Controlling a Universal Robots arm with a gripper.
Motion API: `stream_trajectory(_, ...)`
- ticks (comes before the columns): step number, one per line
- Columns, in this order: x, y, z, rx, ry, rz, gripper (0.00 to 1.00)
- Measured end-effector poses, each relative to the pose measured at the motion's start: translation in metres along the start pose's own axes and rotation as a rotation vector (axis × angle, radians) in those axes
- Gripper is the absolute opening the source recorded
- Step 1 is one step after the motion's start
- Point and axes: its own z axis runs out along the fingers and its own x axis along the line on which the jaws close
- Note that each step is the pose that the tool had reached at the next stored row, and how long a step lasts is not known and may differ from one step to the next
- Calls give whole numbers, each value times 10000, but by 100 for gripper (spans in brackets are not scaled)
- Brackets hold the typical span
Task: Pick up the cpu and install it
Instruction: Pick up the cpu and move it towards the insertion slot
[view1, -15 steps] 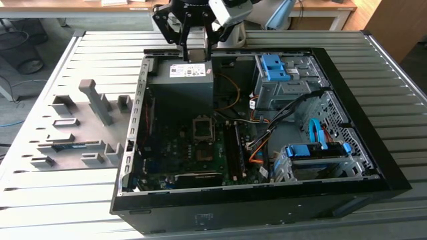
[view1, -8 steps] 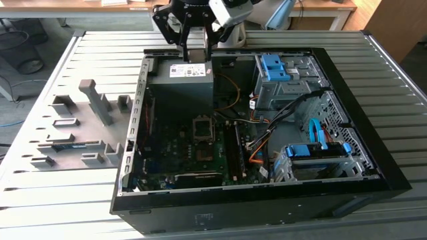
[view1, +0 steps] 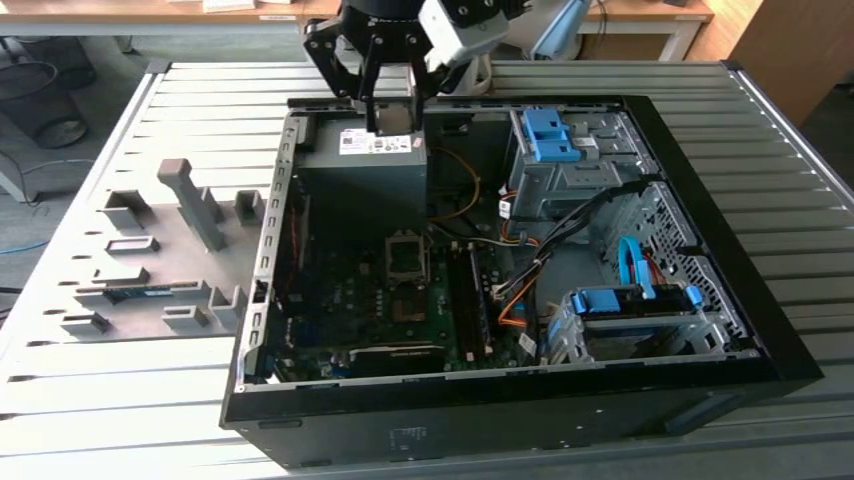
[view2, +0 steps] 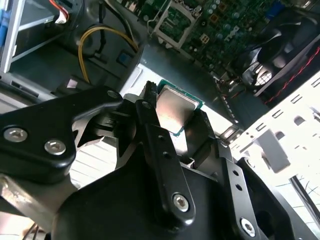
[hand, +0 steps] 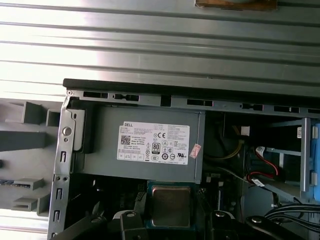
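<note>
Above the large grey metal power supply box with its white label, inside the open black computer case, my tool pinches the small square silvery-grey cpu by two opposite edges. The pick-up is done, I judge. The install is not: the motherboard's square metal-framed socket looks empty, well apart from the chip.

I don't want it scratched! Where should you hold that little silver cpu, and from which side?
Pinch the cpu by two opposite thin edges, coming in from above. It is flat, square and thin, so those edges are parallel and the silvery face goes untouched, as the tool holds it here.
</note>
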Motion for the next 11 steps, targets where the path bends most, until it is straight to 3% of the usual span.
stream_trajectory(11,8,-146,33,-1,-1,1,47)
